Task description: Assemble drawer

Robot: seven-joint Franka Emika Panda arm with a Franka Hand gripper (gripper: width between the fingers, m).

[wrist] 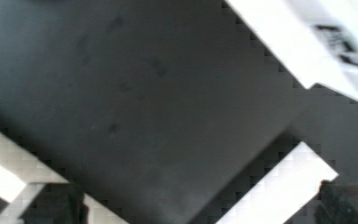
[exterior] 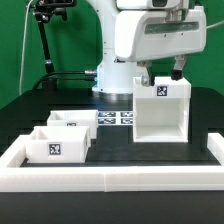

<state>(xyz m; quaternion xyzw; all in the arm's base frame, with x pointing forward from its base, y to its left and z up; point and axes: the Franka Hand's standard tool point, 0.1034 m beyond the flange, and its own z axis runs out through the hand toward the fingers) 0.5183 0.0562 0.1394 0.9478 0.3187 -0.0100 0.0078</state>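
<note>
The black table (exterior: 120, 150) is closed in by a low white wall (exterior: 110, 178). The white arm (exterior: 150, 35) stands at the back and reaches over the exterior view's right side.

Under it stands the housing (exterior: 160, 115), upright, with its open front toward the camera. It is well apart from the two trays. The front tray (exterior: 55, 148) and the back tray (exterior: 72, 121) lie close together at the exterior view's left, open side up. The marker board (exterior: 116, 118) lies flat between the trays and the housing.

The gripper (exterior: 163, 72) hangs just above the top of the housing. Its fingers (exterior: 178, 70) are spread apart and hold nothing. The blurred wrist view shows dark table and white edges between them.

I judge that the step is to take or to straighten the housing. For this, the fingers should come down evenly on both sides of a wall, not on the top edge. They should close only when they are low enough. The housing is tall and light, so a push from one side may tip or turn it. Its open front should stay toward the camera.
</note>
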